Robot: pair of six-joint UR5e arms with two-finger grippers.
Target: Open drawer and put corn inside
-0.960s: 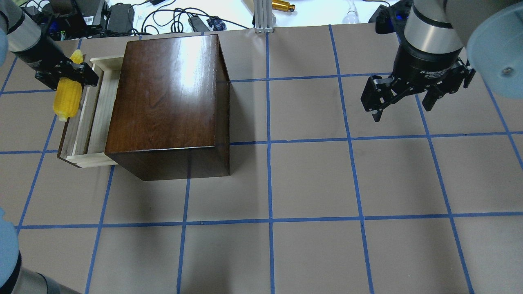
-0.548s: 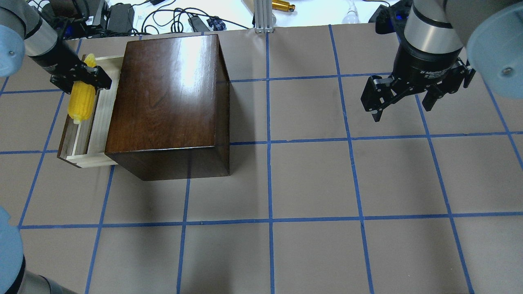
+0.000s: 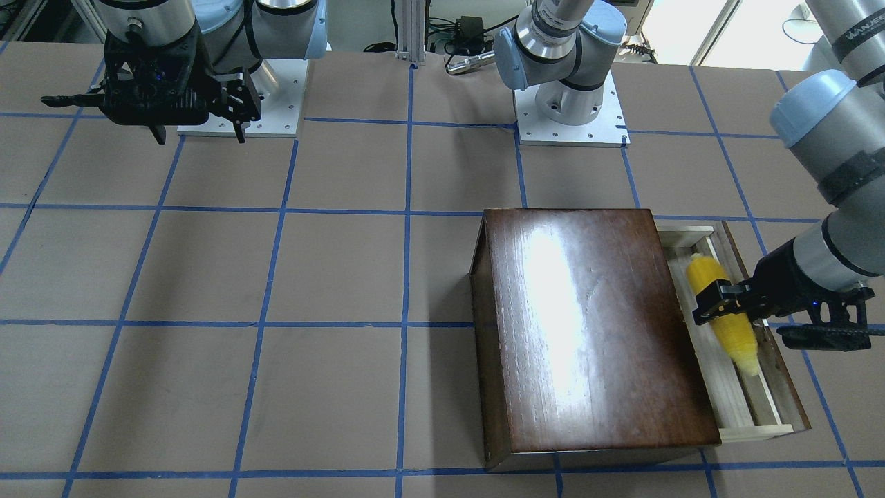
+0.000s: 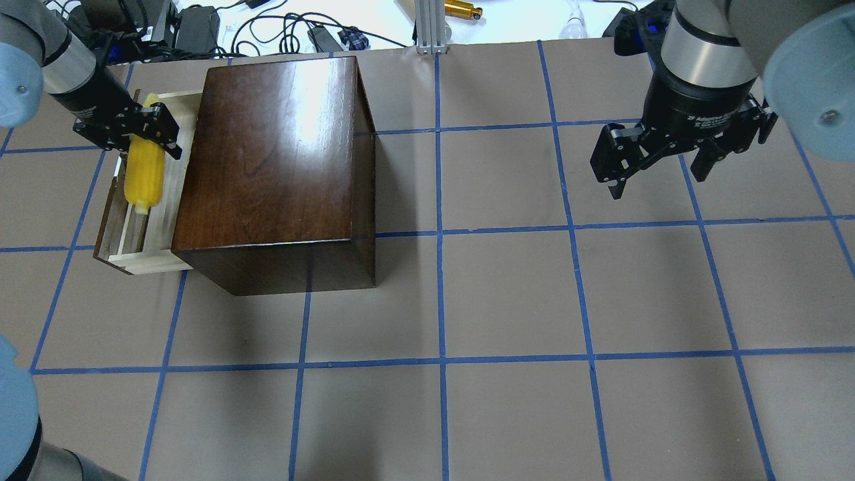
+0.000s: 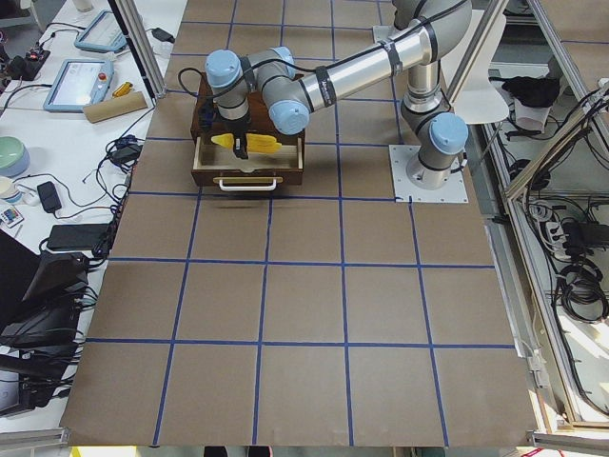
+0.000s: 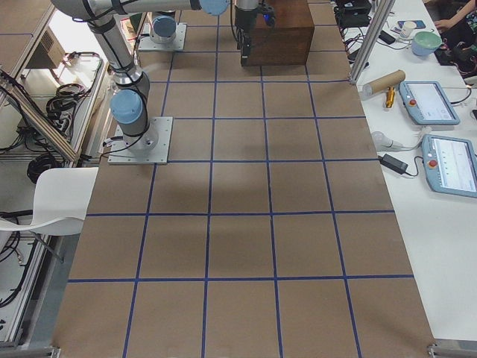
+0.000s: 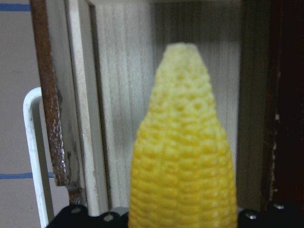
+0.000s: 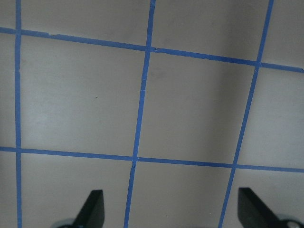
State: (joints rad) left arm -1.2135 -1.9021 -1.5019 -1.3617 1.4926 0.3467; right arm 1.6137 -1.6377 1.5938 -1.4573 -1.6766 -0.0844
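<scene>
The left gripper [image 4: 142, 137], at the upper left of the overhead view, was opening around the thick end of the corn [image 4: 144, 180]. It was releasing the cob lengthwise into the pulled-out drawer [image 4: 150, 260], with the pale tip pointing toward the lower edge of the frame. The wrist view showed the corn between the drawer's front panel, with its white handle [image 7: 33, 156], and the dark box [image 4: 274, 167]. Whether the cob already touched the drawer floor could not be told. The right gripper [image 4: 658, 184], at the upper right, hung wide open over bare table [image 4: 507, 300] and held nothing.

The main risk seemed to be the narrow slot, since only a strip of the drawer showed beside the box. A slight sideways drift could knock a finger against the box edge or the front panel and shove the drawer. If the gripper was letting go too high, the round cob might bounce or roll and end up propped on a wall. It might then jam when the drawer was closed.
</scene>
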